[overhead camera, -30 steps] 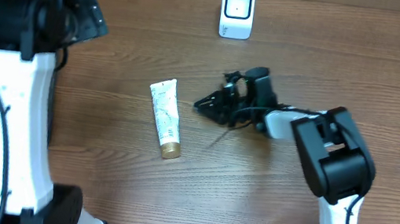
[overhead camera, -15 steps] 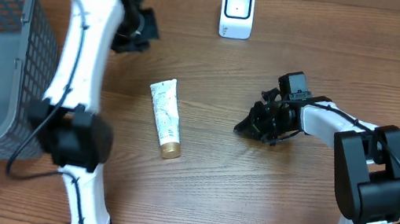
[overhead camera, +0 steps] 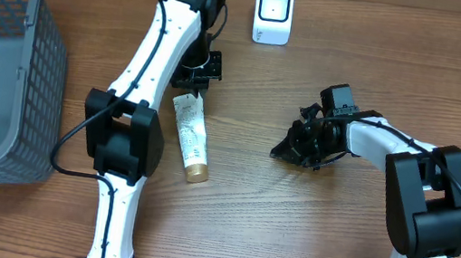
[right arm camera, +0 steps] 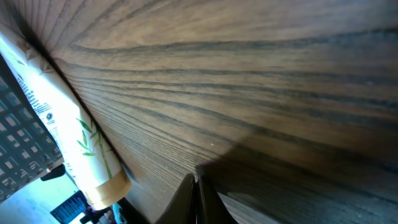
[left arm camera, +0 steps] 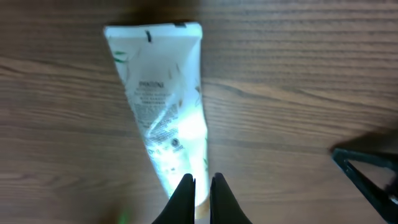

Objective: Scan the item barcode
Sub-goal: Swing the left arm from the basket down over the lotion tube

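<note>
Left gripper (left arm camera: 200, 186) is pinched shut on nothing, hovering over the tube (left arm camera: 165, 106) lying flat on the table (overhead camera: 289, 229), probably lining up a grab (scanner (overhead camera: 272, 14) sits further back). Right gripper (overhead camera: 286, 149) is closed and empty too, parked well aside.

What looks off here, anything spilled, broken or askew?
Nothing spilled or damaged. The tube lies flat and whole, at a slight angle, cap on. The one oddity is that the left gripper sits over the tube already shut, apparently gripping nothing.
</note>
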`<state>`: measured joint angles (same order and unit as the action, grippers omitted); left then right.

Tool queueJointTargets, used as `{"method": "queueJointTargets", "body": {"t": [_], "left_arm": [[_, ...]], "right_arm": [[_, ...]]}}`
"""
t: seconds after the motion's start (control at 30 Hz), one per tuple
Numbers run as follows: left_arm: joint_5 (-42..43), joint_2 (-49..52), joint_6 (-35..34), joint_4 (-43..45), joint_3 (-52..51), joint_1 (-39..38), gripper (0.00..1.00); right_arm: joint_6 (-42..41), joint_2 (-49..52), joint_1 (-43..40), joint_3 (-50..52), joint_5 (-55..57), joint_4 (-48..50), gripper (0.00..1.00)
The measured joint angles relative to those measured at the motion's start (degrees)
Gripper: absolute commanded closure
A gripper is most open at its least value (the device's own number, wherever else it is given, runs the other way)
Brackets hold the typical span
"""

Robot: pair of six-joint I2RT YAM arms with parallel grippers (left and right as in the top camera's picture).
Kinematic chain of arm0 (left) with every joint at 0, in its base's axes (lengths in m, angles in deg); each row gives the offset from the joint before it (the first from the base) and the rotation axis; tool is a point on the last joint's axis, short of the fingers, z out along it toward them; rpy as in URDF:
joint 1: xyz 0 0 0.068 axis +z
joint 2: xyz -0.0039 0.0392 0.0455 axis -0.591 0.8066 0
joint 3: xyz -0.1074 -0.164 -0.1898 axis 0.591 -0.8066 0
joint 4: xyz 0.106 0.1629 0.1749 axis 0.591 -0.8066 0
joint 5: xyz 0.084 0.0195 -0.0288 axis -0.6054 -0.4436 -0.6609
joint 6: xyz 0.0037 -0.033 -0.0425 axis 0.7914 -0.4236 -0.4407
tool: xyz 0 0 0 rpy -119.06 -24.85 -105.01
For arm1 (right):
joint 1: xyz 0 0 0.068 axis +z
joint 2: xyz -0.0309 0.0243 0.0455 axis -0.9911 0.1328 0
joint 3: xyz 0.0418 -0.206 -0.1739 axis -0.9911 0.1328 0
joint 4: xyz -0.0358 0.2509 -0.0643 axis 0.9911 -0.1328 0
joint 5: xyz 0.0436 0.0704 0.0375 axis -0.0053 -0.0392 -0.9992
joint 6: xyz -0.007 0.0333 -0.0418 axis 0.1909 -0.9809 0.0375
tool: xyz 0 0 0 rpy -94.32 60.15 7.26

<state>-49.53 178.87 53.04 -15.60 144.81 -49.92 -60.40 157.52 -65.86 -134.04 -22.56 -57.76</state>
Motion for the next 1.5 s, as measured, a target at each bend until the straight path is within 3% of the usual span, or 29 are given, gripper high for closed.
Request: {"method": "queueJointTargets", "body": {"t": [0.13,0.27,0.47,0.7,1.0,1.13,1.33,1.43,1.5], "left_arm": [[-6.60,0.00,-0.09,3.74,-0.04,-1.95,0.95],[-11.67,-1.38,0.02,13.27,-0.35,-5.01,0.95],[-20.33,-12.52,3.63,28.98,-0.98,-8.70,0.96],[-27.58,-27.06,8.09,31.87,-0.07,-5.33,0.96],[-31.34,-30.73,15.28,38.77,-1.07,-3.08,0.96],[-29.59,-37.75,15.28,45.24,-13.40,-0.68,0.96],[-27.23,-54.64,13.53,63.54,-41.88,3.91,0.91],[-26.27,-57.92,9.64,65.16,-49.27,5.25,0.96],[-24.90,-57.46,6.01,61.57,-51.82,5.44,0.96]], "right_arm": [[0.55,-0.07,0.04,0.00,0.13,-0.15,0.96],[0.92,-0.07,0.04,-0.04,0.20,-0.57,0.96],[1.42,-0.11,0.02,-0.07,0.26,-1.05,0.96],[1.46,-0.11,0.02,-0.07,0.28,-0.83,0.96],[1.42,-0.11,0.02,-0.09,0.28,-0.90,0.96],[1.40,-0.11,0.04,-0.09,0.31,-1.18,0.96],[1.40,-0.11,0.02,-0.09,0.22,-0.98,0.96],[1.40,-0.11,0.04,-0.09,0.24,-1.05,0.96],[1.40,-0.11,0.02,-0.11,0.28,-1.11,0.96]]}}
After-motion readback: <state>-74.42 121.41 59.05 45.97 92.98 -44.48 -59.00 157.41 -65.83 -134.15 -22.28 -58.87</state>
